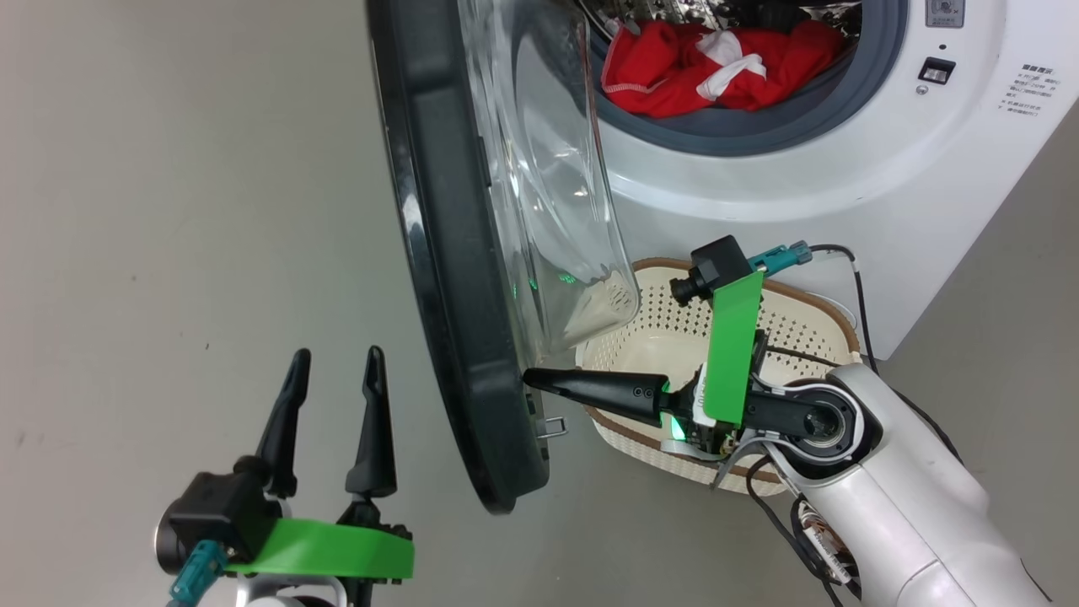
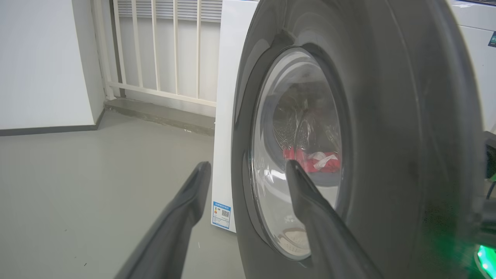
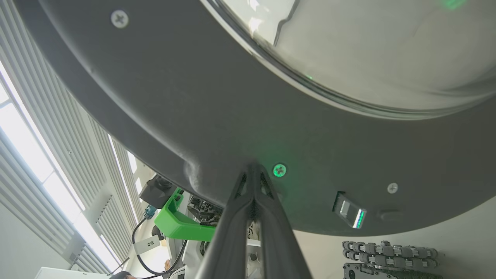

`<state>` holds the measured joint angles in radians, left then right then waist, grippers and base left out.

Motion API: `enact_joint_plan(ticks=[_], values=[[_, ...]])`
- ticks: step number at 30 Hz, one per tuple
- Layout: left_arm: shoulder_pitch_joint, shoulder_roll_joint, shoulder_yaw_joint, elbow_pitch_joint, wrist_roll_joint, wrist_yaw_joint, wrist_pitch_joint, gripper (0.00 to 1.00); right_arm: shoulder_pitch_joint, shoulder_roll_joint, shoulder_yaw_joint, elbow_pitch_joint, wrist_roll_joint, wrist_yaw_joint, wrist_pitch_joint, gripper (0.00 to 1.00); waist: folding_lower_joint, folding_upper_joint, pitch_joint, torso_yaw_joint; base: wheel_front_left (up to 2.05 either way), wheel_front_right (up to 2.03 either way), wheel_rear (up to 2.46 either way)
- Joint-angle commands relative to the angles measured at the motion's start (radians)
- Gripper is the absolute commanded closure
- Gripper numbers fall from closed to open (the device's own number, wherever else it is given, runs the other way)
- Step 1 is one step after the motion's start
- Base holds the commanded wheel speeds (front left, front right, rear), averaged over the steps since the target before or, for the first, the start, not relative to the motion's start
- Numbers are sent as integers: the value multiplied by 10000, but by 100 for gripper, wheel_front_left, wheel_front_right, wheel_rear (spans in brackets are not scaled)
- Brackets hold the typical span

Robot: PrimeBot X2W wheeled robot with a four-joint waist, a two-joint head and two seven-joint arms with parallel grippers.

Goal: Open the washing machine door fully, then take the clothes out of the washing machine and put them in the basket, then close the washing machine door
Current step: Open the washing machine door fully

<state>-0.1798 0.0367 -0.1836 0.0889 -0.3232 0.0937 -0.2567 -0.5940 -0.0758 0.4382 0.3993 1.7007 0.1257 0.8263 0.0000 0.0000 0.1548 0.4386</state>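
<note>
The washing machine door (image 1: 455,253) stands swung out, edge-on to the head view, its glass bowl (image 1: 548,185) bulging toward the white washing machine (image 1: 843,194). Red and white clothes (image 1: 716,67) lie in the drum and show through the glass (image 2: 314,161) in the left wrist view. The basket (image 1: 801,329) sits on the floor under the drum opening. My right gripper (image 1: 531,378) is shut and empty over the basket, its tip (image 3: 254,168) against the door's inner rim (image 3: 193,116). My left gripper (image 1: 337,362) is open on the door's outer side (image 2: 387,135), holding nothing.
The door's metal latch hook (image 1: 552,427) juts from the rim just below my right fingertips. A black cable (image 1: 860,295) runs past the basket. Bare grey floor (image 1: 169,253) spreads left of the door. A white railing (image 2: 162,50) and wall stand behind the machine's side.
</note>
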Motion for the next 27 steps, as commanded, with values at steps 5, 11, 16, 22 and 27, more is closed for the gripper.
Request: enact_joint_plan(ticks=[5,11,16,22,27], values=[[17,135,339,-253,-99,119,-51,0,-58,91,246,-262,-33,50,-274,100,0,0,-70,-20,0,0,0],[72,135,392,-266,-166,165,-51,0,20,-266,366,-818,-1346,50,-1464,90,0,0,-143,-57,0,0,0],[70,135,418,-196,-244,106,-51,0,358,-822,758,-1277,-4436,50,-4304,0,0,0,-239,-47,0,0,0],[96,135,566,-240,-202,7,-51,0,652,-753,960,-854,-6569,50,-6583,0,0,0,-314,-105,0,0,0],[134,135,713,-451,-198,37,-51,0,773,-544,1021,-311,-8604,50,-8387,0,0,0,-363,-197,0,0,0]])
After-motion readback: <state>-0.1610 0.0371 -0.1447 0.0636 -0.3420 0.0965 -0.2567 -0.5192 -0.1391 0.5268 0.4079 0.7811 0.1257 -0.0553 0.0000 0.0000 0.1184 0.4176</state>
